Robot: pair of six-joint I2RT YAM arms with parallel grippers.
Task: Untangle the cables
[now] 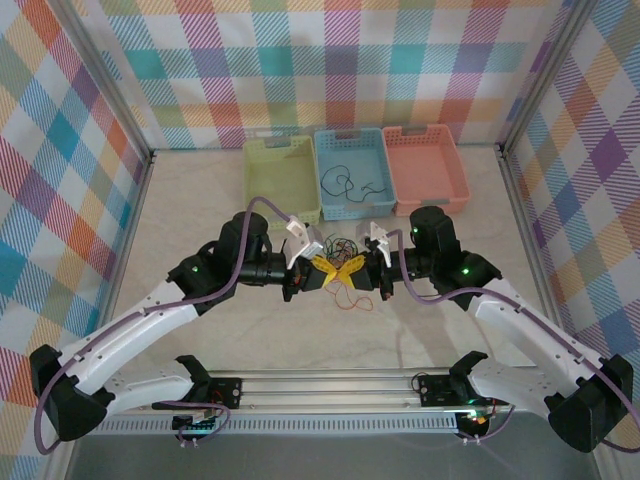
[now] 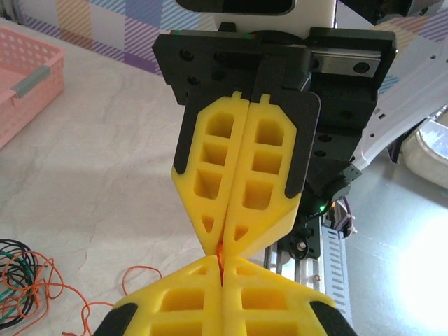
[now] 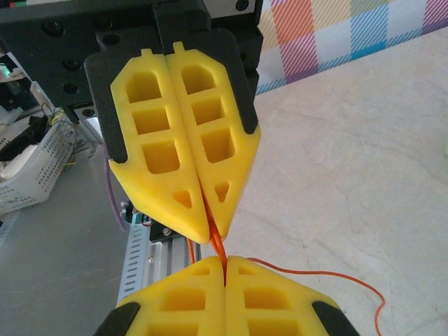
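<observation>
My left gripper (image 1: 323, 268) and right gripper (image 1: 352, 268) meet tip to tip at mid-table, both shut on one orange-red cable (image 3: 219, 246). In the left wrist view, my left gripper (image 2: 222, 263) pinches the strand (image 2: 221, 252), and the right gripper (image 2: 222, 240) clamps it just above. The right wrist view has my right gripper (image 3: 225, 262) at the bottom and the left gripper (image 3: 211, 235) above. The orange cable trails off to the right over the table (image 3: 315, 269). The knot of orange and black cables (image 1: 340, 247) lies just behind the tips; it is also low on the left (image 2: 15, 283).
Three bins stand at the back: green (image 1: 268, 190), blue (image 1: 376, 170) holding a black wire (image 1: 345, 183), and pink (image 1: 455, 180). A loose orange loop (image 1: 352, 298) lies on the table in front of the grippers. Checked walls close in both sides.
</observation>
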